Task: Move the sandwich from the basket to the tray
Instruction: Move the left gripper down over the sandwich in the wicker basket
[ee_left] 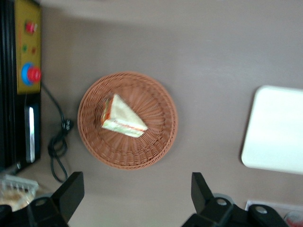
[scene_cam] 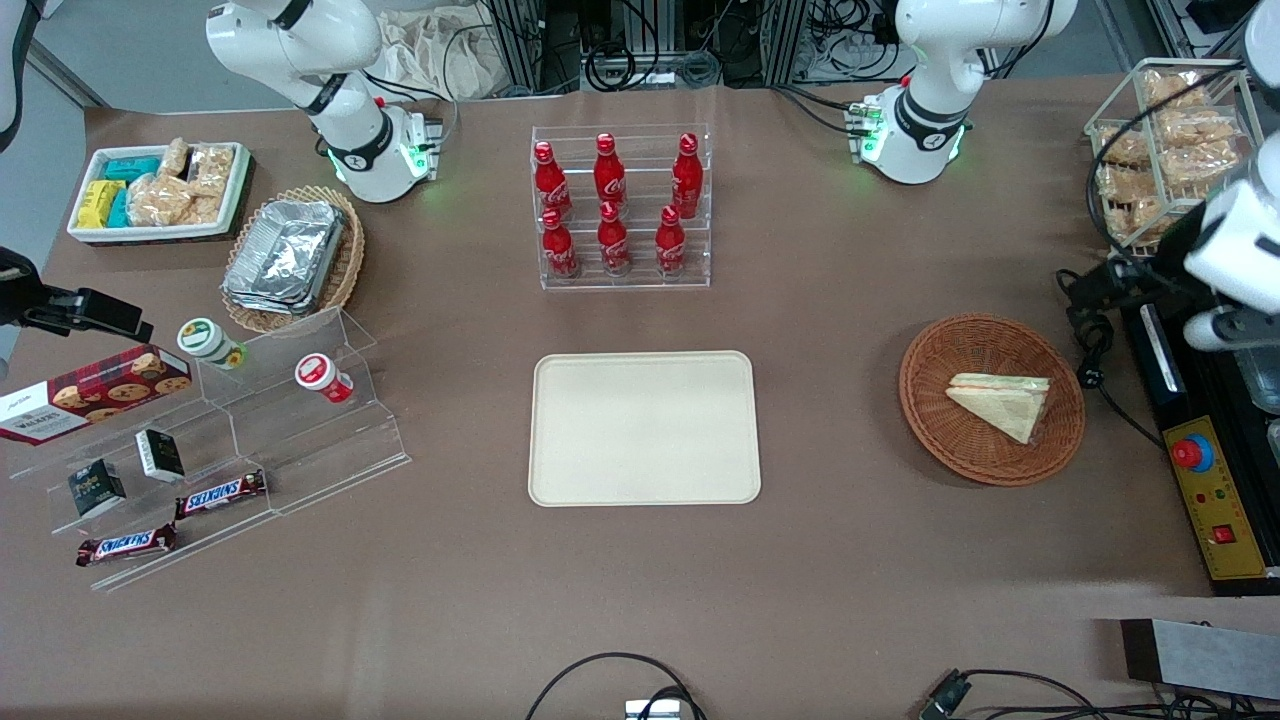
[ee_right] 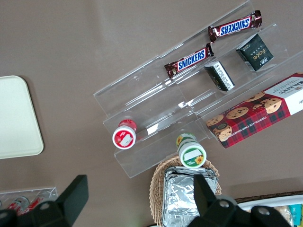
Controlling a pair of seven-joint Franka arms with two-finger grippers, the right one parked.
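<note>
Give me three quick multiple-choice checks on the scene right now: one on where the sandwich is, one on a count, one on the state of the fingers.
1. Where is the sandwich?
A. On the tray
B. In the basket
C. On the bare table

2. How many red bottles stand in the clear rack?
A. Four
B. Six
C. Eight

3. How are the gripper's fingers set?
A. Spread open, holding nothing
B. Shut on the sandwich
C. Shut on the basket rim

Answers:
1. B, the wedge lies inside the basket, while the tray holds nothing.
2. B, the red bottles stand in two rows of three.
3. A, the gripper hovers above the table beside the basket, with its fingers wide apart and nothing between them.
</note>
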